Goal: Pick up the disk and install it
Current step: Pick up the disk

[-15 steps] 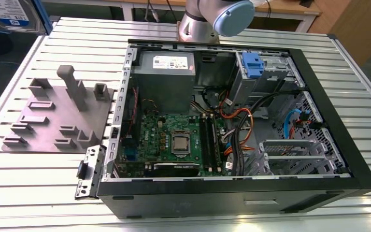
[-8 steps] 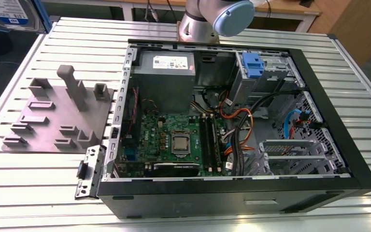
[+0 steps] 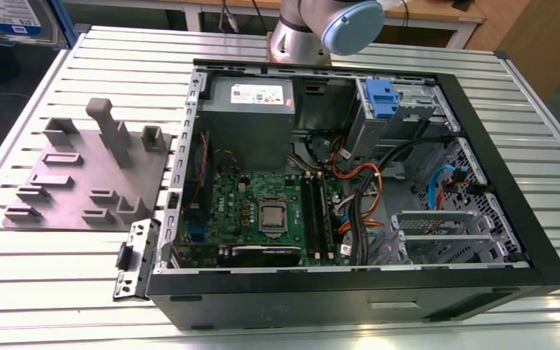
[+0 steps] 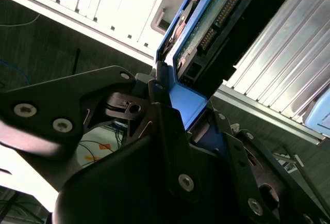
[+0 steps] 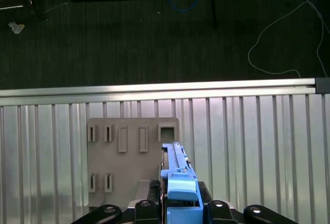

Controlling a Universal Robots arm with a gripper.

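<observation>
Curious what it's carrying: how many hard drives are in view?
1. The disk, framed in blue rails, is gripped in the hand above the grey slotted block; the same disk appears at the exterior view's top left. More may be hidden inside the computer case.

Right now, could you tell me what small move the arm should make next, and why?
Probably a short sideways carry toward the exterior view's right, where the open computer case sits. The gripper is shut on the disk, which hangs above the grey fixture plate, apart from the case.
</observation>
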